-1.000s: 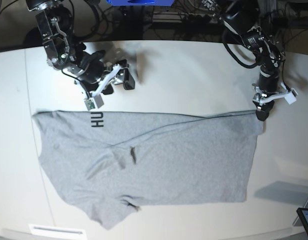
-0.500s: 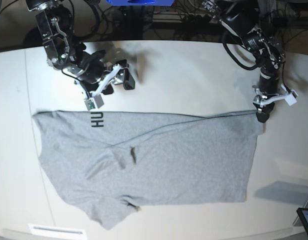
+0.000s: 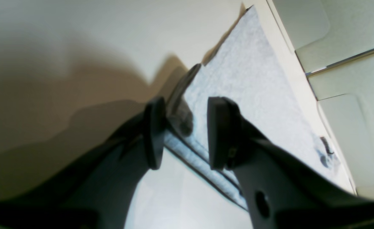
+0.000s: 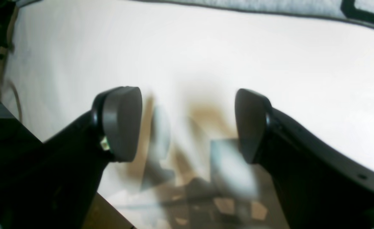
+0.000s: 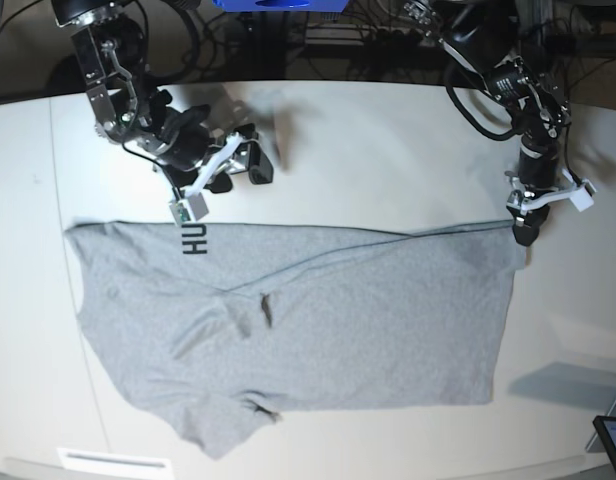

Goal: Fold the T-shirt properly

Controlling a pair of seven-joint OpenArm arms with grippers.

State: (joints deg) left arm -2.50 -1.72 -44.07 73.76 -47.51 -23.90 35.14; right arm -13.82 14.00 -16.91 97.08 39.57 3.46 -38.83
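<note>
Pinching only the hem corner of the T-shirt [image 3: 250,95] between its parted pads, the left end effector [image 3: 182,132] risks slippage; the right end effector [image 4: 187,125], open and empty, hovers beyond the shirt's edge over bare surface [image 5: 388,150]; an uneven lift would skew the fold.

Bare table [image 5: 388,160] between the two arms is open, wide lane above the T-shirt [image 5: 318,330]. Shirt fills the middle (flat, low, easy to pass over). Right tool [image 5: 213,180] hangs just past the shirt's far edge; left tool [image 5: 525,228] stands at its corner. Tablet corner [image 5: 613,440] near the front edge.
</note>
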